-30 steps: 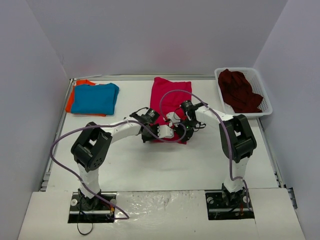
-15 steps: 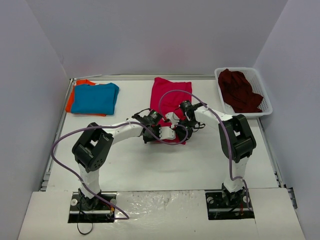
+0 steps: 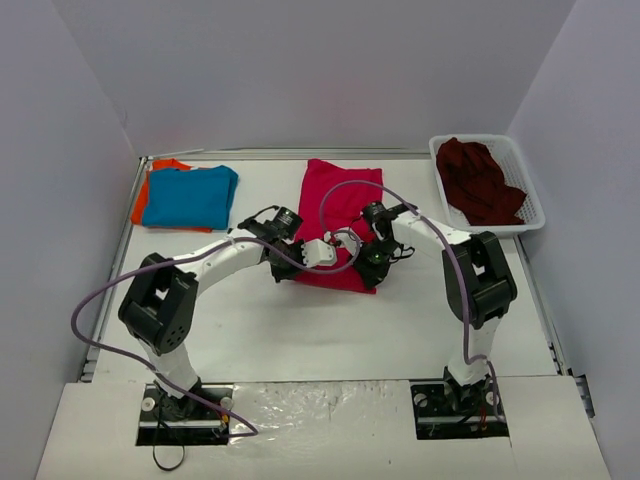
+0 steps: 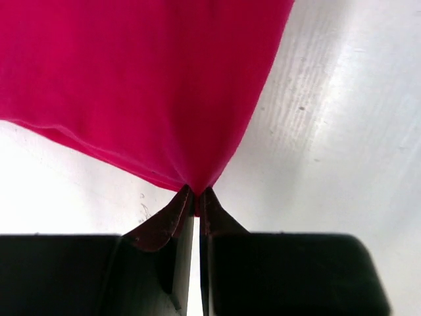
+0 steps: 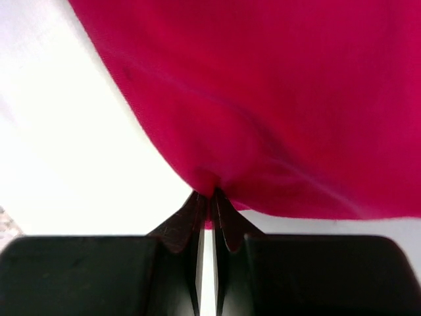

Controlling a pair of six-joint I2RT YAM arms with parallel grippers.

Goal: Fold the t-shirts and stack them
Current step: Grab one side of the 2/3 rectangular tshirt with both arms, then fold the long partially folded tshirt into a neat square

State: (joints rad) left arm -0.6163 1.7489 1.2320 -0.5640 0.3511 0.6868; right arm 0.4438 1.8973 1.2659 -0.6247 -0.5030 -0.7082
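pink t-shirt [image 3: 342, 195]: mid-table, toward the far edge
left gripper [image 4: 197, 199]: jaws pinching its near-left corner (cloth bunched at the tips)
right gripper [image 5: 211, 203]: jaws clamped on the near hem too

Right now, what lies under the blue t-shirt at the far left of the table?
An orange t-shirt: only its left edge, far corner and near edge stick out from under the blue t-shirt. The rest is covered, so its fold cannot be judged.
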